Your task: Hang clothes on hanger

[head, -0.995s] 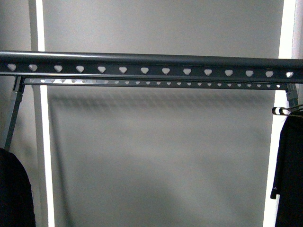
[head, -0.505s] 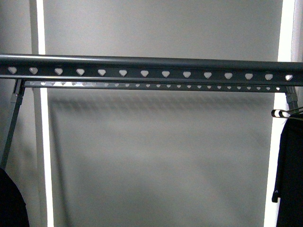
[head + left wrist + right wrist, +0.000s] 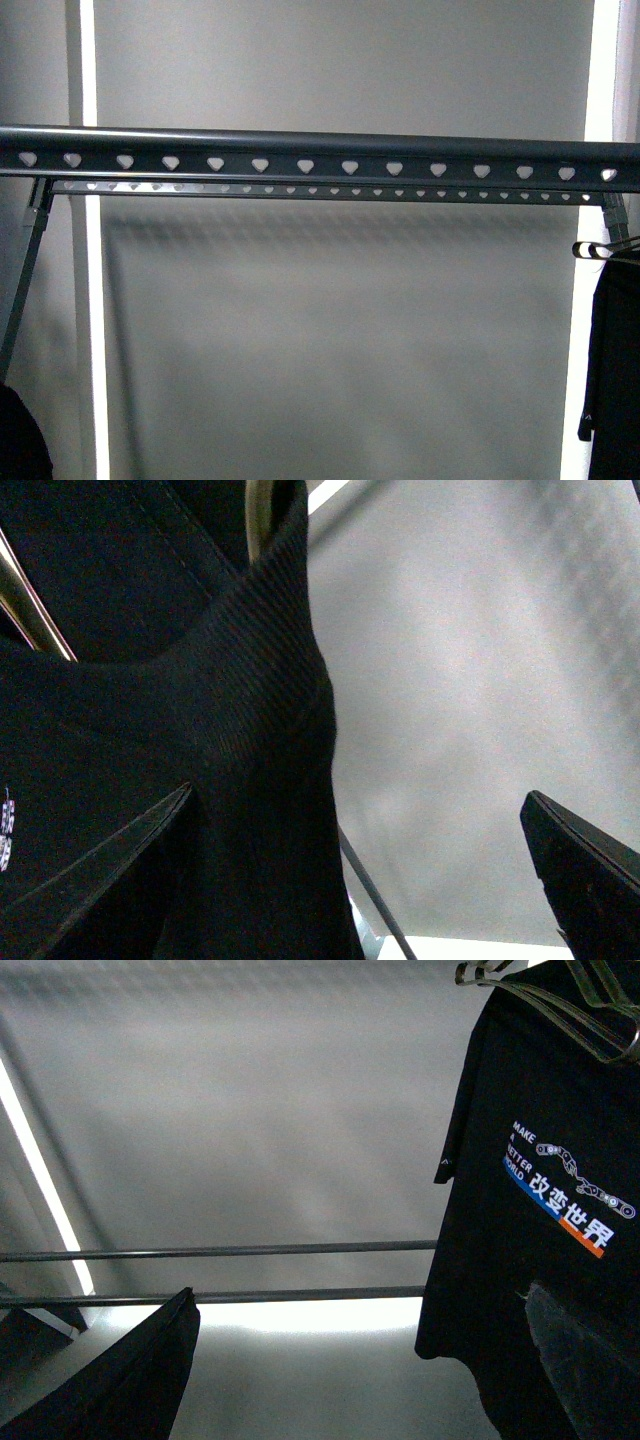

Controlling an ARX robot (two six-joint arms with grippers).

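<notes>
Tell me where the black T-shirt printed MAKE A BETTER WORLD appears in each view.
Front view: likely the black T-shirt at the right edge, print unseen.
Left wrist view: a black garment with ribbed collar, close up; whether the same shirt, cannot tell.
Right wrist view: the T-shirt hangs with its print facing the camera.
Shared landmark: the wire hanger holding it, front and right wrist views.

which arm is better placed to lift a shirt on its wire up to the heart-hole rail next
Left, probably. The open left gripper sits right at a black ribbed collar with a brass wire in it. The open right gripper faces the printed T-shirt from farther off.
</notes>
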